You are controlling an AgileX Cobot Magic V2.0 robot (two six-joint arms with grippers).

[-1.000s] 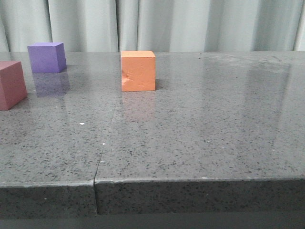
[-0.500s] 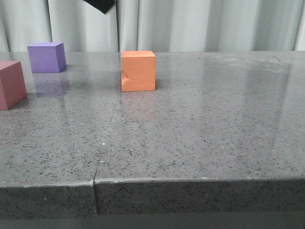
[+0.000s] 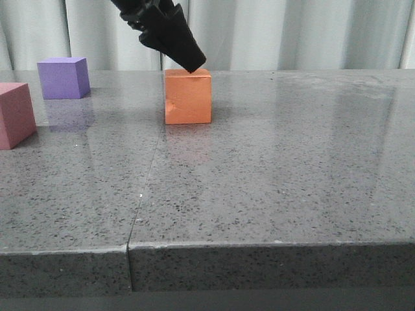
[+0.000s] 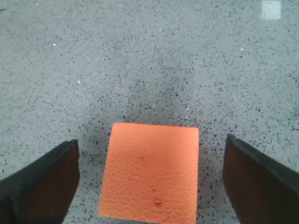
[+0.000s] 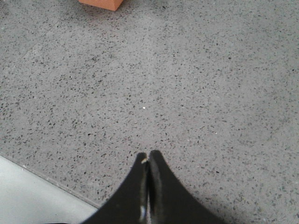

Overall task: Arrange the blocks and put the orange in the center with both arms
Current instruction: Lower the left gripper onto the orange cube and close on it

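The orange cube (image 3: 188,96) stands on the grey speckled table (image 3: 272,181), a dent in its near face. My left gripper (image 3: 192,65) has come down from above and its tip hangs just over the cube's top. In the left wrist view the orange cube (image 4: 150,171) lies between the two spread dark fingers (image 4: 39,182), a gap on each side, so that gripper (image 4: 152,184) is open. The purple cube (image 3: 63,78) sits far left at the back, the pink cube (image 3: 15,115) at the left edge. My right gripper (image 5: 148,156) is shut over bare table, with a corner of the orange cube (image 5: 100,3) far ahead.
A seam (image 3: 146,188) runs across the table toward its front edge (image 3: 259,245). Pale curtains (image 3: 292,32) hang behind the table. In the right wrist view a table edge (image 5: 42,179) lies close to the gripper.
The left arm has dropped into the front view from the top, from nothing at first to its tip just above the orange cube. The three cubes have not moved.
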